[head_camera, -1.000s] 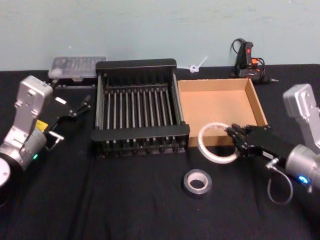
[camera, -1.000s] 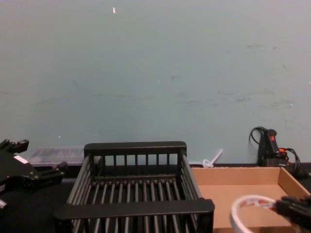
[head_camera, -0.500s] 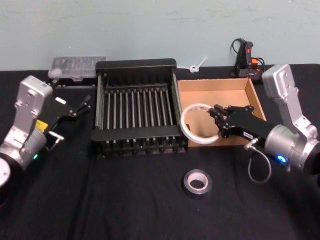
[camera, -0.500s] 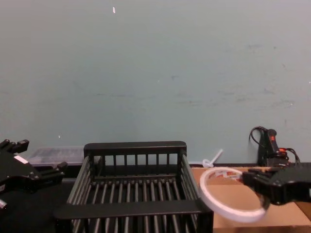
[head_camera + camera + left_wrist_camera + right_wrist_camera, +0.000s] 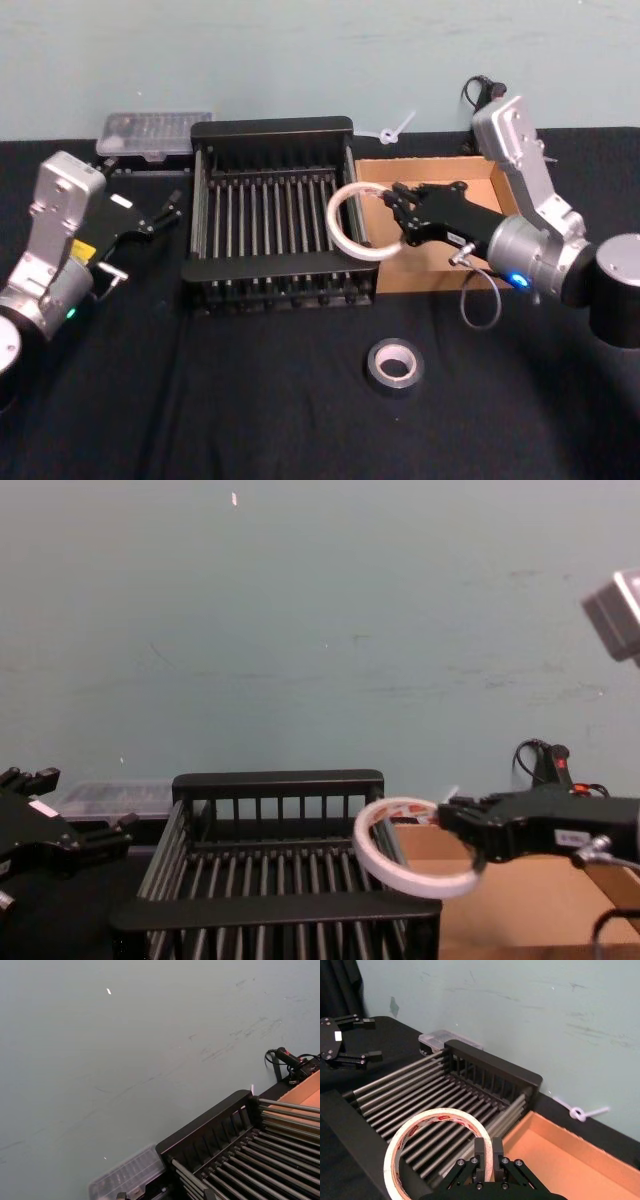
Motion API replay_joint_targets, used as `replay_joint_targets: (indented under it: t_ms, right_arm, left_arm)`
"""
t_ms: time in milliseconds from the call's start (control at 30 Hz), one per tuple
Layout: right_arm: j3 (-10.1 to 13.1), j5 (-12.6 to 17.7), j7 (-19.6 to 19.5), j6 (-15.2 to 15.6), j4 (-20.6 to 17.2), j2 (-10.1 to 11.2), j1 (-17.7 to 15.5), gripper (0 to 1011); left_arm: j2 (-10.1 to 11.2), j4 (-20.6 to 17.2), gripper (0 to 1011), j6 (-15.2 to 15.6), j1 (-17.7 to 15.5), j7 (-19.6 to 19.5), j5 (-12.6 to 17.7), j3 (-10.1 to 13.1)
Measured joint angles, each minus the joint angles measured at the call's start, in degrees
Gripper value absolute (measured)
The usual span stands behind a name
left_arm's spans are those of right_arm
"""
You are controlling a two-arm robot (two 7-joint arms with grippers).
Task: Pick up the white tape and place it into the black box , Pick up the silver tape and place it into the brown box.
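White tape clamped in right gripper jaws, over black box right rim, left gripper jaws apart, parked.

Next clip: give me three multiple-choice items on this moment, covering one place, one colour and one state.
1. Where is the silver tape?
A. in the brown box
B. on the black cloth in front of the boxes
C. in the black box

2. What colour is the printing inside the white tape?
A. red
B. blue
C. green

3. The right gripper is:
A. open and empty
B. shut on the white tape
C. shut on the silver tape

Key: 1 B, it lies alone on the cloth; 2 A, red marks line the core; 3 B, its fingers pinch the ring over the black box's right rim.
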Motion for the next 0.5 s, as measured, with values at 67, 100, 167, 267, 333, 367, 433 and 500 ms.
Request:
replay_joint_targets:
  t_ms: [67, 100, 167, 267, 333, 367, 433, 500]
  right_arm:
    - [-0.4, -0.4, 0.2, -0.1, 0.6, -0.4, 0.7, 97]
    - [-0.5, -0.5, 0.3, -0.1, 1.0, -0.6, 1.1, 97]
    - [-1.1, -1.0, 0.6, -0.4, 2.0, -1.3, 2.2, 97]
    - [-2.0, -1.6, 1.2, -0.5, 3.4, -2.2, 3.7, 97]
    - [-2.6, -2.1, 1.5, -0.7, 4.7, -3.0, 4.8, 97]
    - [-2.8, -2.2, 1.6, -0.7, 5.0, -3.2, 5.2, 97]
    - [-3.4, -2.8, 2.0, -0.9, 6.4, -4.0, 6.3, 98]
    - [-3.8, -3.0, 2.1, -1.0, 7.1, -4.5, 7.0, 97]
  left_arm:
    - [0.0, 0.0, 1001, 0.0, 0.0, 0.0, 0.0, 0.0]
    - [0.0, 0.0, 1001, 0.0, 0.0, 0.0, 0.0, 0.0]
    - [0.0, 0.0, 1001, 0.0, 0.0, 0.0, 0.0, 0.0]
    - [0.0, 0.0, 1001, 0.0, 0.0, 0.0, 0.0, 0.0]
    - [0.0, 0.0, 1001, 0.0, 0.0, 0.0, 0.0, 0.0]
    - [0.0, 0.0, 1001, 0.0, 0.0, 0.0, 0.0, 0.0]
    - [0.0, 0.0, 1001, 0.0, 0.0, 0.0, 0.0, 0.0]
    - [0.0, 0.0, 1001, 0.0, 0.0, 0.0, 0.0, 0.0]
